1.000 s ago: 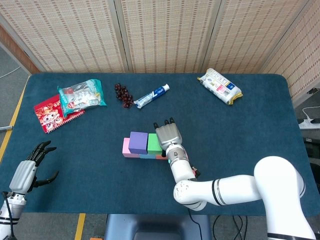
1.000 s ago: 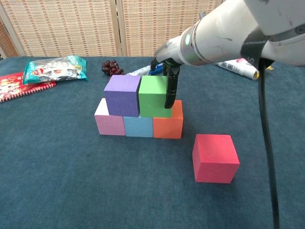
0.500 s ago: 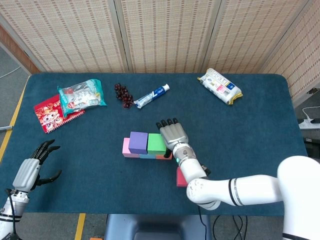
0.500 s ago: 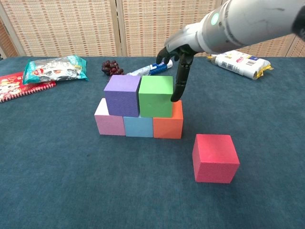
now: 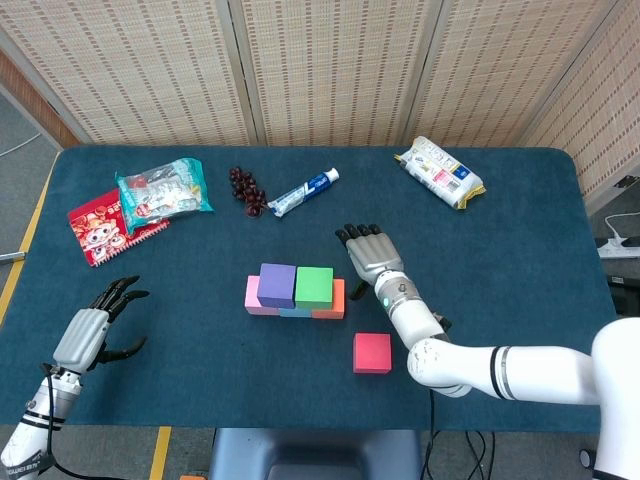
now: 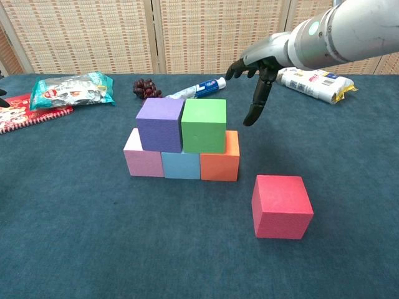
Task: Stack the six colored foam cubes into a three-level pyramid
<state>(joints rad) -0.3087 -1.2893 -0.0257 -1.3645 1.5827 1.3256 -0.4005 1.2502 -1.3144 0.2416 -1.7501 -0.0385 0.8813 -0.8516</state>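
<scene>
Your bottom row reads pink cube (image 6: 142, 160), light-blue cube (image 6: 181, 165), orange cube (image 6: 220, 162); on top sit the purple cube (image 6: 159, 123) and green cube (image 6: 203, 124). The red cube (image 6: 282, 206) lies at 4 o'clock from them. The table (image 6: 93, 237) is dark teal. At 10 o'clock you have a teal-and-silver snack bag (image 5: 160, 189) over a red cartoon-printed packet (image 5: 100, 228). Your right hand (image 5: 370, 255) is silver-grey with black fingertips (image 6: 249, 118).

Bright, even light from above — shadows under the cubes (image 6: 181, 140) are soft and short. No glare on the matte blue table (image 5: 500, 250). Both views are sharp; the chest view bends slightly at its edges — the near arm looks oversized.
</scene>
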